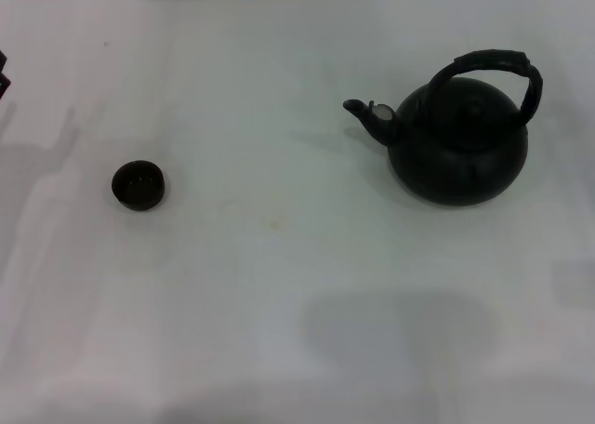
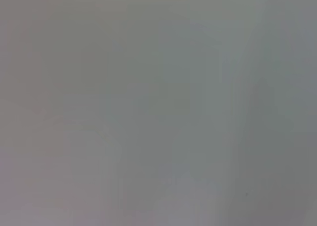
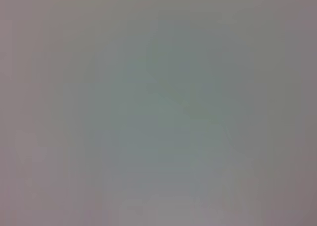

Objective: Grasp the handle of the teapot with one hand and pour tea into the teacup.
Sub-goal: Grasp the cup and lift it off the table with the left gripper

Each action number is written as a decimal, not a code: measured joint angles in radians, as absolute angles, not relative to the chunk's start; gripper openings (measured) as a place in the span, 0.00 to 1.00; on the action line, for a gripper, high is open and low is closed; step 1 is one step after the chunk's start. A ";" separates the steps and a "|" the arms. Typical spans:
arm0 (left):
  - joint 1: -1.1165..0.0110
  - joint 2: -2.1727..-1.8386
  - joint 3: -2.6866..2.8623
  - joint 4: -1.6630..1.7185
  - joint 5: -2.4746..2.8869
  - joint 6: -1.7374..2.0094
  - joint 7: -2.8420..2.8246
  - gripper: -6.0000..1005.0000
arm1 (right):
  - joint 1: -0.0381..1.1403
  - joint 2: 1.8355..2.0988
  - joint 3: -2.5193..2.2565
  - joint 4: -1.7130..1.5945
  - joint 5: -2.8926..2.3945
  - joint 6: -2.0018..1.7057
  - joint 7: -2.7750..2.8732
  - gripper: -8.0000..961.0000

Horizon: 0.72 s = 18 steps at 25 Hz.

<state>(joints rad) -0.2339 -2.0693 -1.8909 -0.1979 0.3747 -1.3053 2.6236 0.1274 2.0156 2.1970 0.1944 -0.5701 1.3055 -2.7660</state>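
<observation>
White and matte, the surface [image 1: 279, 284] fills nearly the whole head view, with soft grey shadows along its left side and across the near edge. At the far edge a paler band shows where it ends; nothing of the room beyond can be made out. The teapot [image 1: 457, 150] stands upright on the right side, its spout [image 1: 364, 115] pointing left, its handle [image 1: 493, 71] arching over the domed lid. The teacup [image 1: 139, 184] sits upright on the left side, well apart from the teapot, its glossy bowl facing up. A small dark object [image 1: 4, 75] pokes in at the far left edge; what it is cannot be told. Both wrist views show only plain pale surface. Neither gripper appears anywhere, so whether the fingers are spread or closed cannot be told.
</observation>
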 joint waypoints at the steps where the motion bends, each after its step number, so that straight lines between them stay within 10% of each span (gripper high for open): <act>1: -0.234 -2.070 -1.891 -0.198 0.375 -1.303 2.626 0.86 | 0.127 2.015 2.186 0.193 -0.571 1.304 -2.762 0.89; 18: -0.228 -2.072 -1.882 -0.199 0.438 -1.264 2.630 0.86 | 0.193 2.015 2.170 0.181 -0.581 1.247 -2.756 0.89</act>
